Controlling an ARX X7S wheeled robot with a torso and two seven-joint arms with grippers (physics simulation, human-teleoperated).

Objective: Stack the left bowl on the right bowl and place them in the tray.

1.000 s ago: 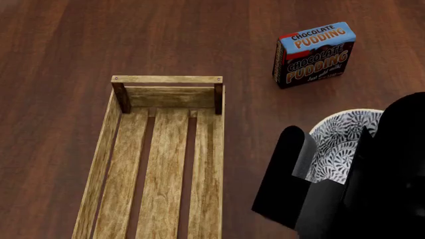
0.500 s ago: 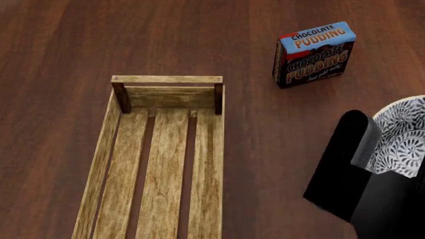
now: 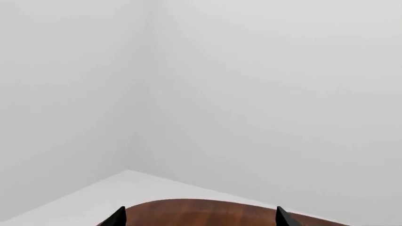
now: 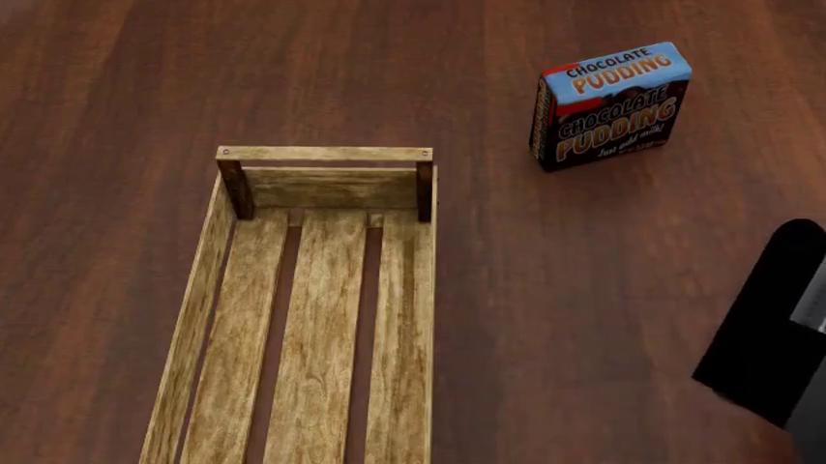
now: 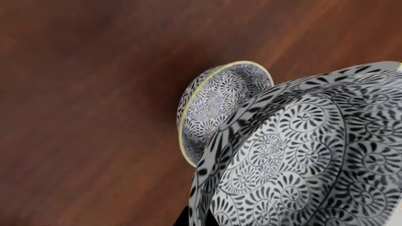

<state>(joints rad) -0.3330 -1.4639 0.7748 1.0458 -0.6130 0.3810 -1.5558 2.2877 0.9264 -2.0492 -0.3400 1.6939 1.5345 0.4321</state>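
Note:
In the right wrist view a black-and-white patterned bowl (image 5: 301,160) fills the near part of the picture. My right gripper (image 5: 193,220) is shut on its rim, with two dark fingertips showing at the edge. Beyond it a second, similar bowl (image 5: 210,108) with a yellowish rim rests on the table, close to the held bowl. In the head view the long wooden tray (image 4: 207,290) lies empty at the left, and only a black finger (image 4: 771,324) of the right gripper shows at the right edge; both bowls are out of that view. My left gripper (image 3: 198,220) is open, holding nothing.
A chocolate pudding box (image 4: 609,104) stands upright on the dark wooden table (image 4: 543,290), behind and to the right of the tray. The left wrist view faces white walls and the table's far edge (image 3: 207,202).
My right gripper has moved to the right with the patterned bowl, which has slid out of the head view. The tray and the pudding box have not moved.

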